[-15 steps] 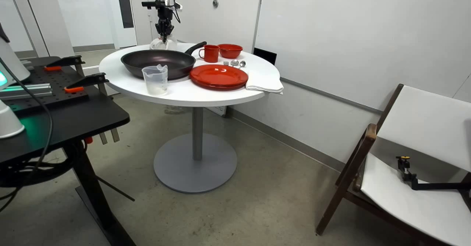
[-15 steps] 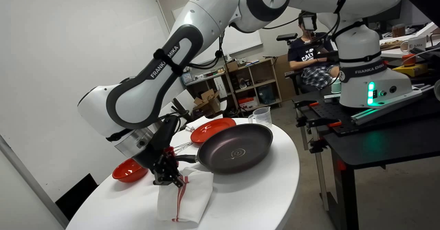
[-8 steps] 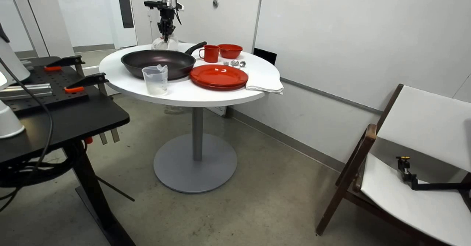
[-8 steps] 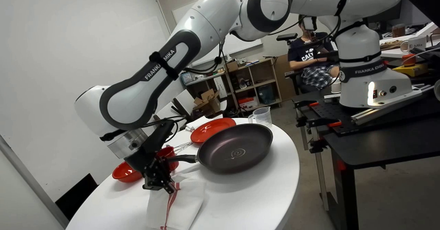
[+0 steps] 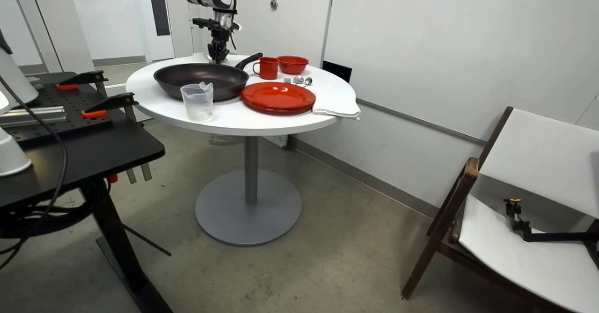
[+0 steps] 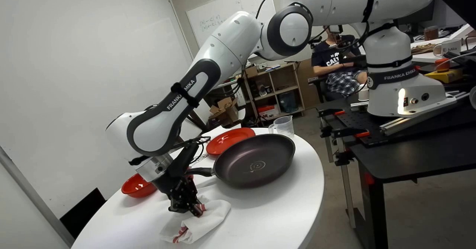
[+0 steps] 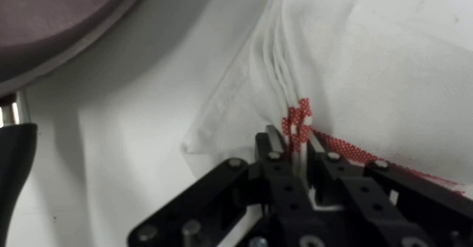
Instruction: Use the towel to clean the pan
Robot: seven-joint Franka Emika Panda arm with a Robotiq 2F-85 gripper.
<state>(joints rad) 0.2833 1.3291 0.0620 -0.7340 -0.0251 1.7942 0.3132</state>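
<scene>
A round white table (image 6: pixel 267 219) bears the whole spread; the robot arm (image 6: pixel 236 37) reaches over it from about 2 o'clock, reading the dial in an exterior view with the black pan (image 6: pixel 256 163) at its centre. That pan sits flat, hollow side up, its handle (image 6: pixel 202 171) towards 9 o'clock, an arrangement that, I judge, leaves the inside easy to wipe. The towel (image 6: pixel 206 223) lies bunched at 7 o'clock, near the pan but apart from it. A red plate (image 6: pixel 230 140) is at 10 o'clock and a clear measuring cup (image 6: pixel 284 126) at 1, each close by the pan, so 7 seems the less crowded way in. The gripper (image 7: pixel 294 140) is clamped on the towel, its 2 fingers (image 7: pixel 273 138) squeezing a ridge of folds where the red stripes (image 7: pixel 295 116) gather; that pinch probably serves to leave loose cloth spreading below as a wiping pad. Lifting it into the pan looks like the next need; low trailing folds could nudge the pan aside.
</scene>
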